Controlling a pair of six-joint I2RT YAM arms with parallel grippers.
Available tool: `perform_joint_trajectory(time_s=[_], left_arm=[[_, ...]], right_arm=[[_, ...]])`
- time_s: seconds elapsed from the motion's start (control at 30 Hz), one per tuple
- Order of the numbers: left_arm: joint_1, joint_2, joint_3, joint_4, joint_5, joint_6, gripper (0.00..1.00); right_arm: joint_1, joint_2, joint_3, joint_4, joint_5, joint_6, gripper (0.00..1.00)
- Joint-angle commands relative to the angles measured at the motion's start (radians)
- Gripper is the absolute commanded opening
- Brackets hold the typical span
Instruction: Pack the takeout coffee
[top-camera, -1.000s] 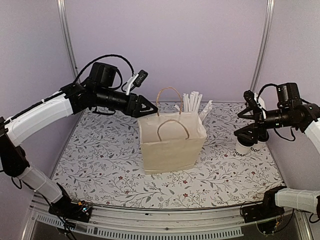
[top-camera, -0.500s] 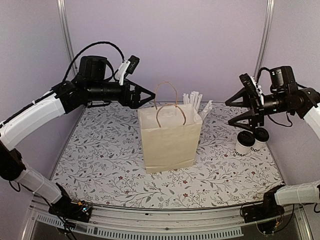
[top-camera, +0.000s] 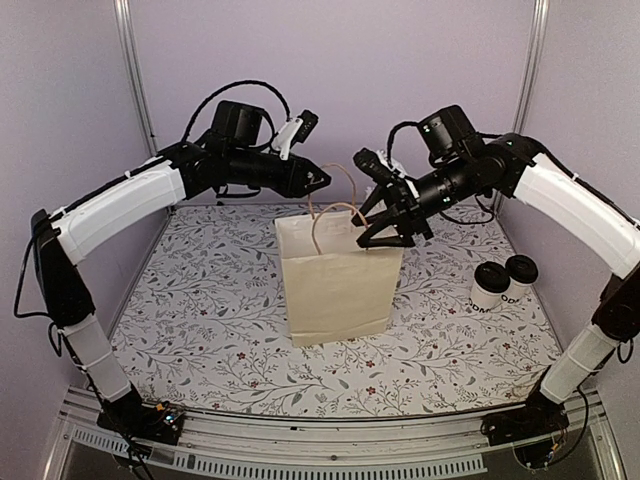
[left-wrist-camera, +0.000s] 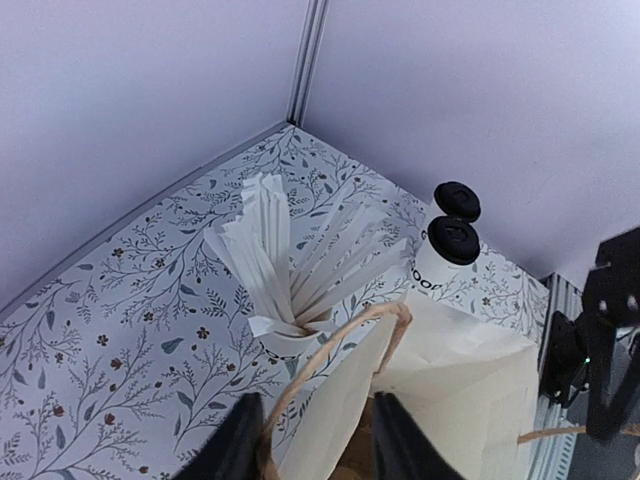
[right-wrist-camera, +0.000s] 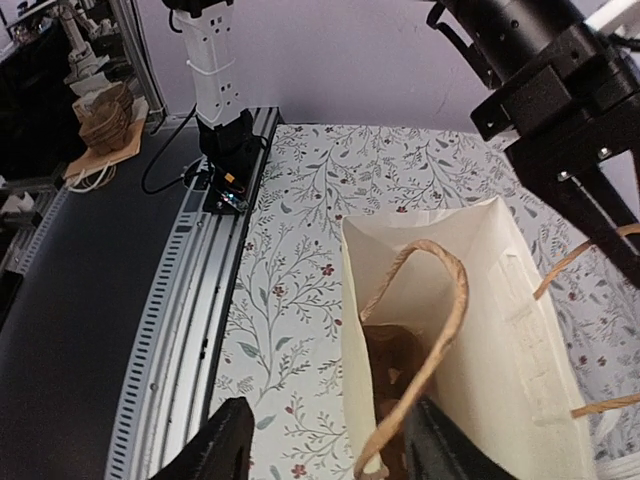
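Swinging over from the cups, the right gripper (top-camera: 372, 205) now hangs at the mouth of the paper bag (top-camera: 340, 285); half a second ago it was spread above the takeout coffee (top-camera: 489, 287). It comes in empty, fingers apart, and its wrist view shows them either side of one brown handle (right-wrist-camera: 428, 246). The left gripper (top-camera: 320, 180) has edged back in too, also released, straddling the other handle (left-wrist-camera: 350, 328). My guess is they're opening the bag first. The coffee isn't packed yet, it's on the table off to the right, just beside a second lidded cup (top-camera: 521, 268). The bag holds something brown I can't identify. The straw cup (left-wrist-camera: 290, 300) stands behind the bag.
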Motion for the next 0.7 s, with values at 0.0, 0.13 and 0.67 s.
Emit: perform_joint_trajectory(time_s=[0.0,0.13,0.67], left_arm=[[0.015,0.015,0.037,-0.012,0.042,0.0,0.16],[0.021,0.013,0.044,-0.016,0.051,0.011,0.0],[-0.017,-0.143,0.084,-0.064,0.119,-0.096,0.0]], right_arm=[[0.059,0.075,0.05,-0.013,0.051,0.043,0.35],[0.06,0.095,0.085,-0.003,0.065,0.07,0.0],[0.1,0.044,0.262,-0.115,-0.148,-0.021,0.0]])
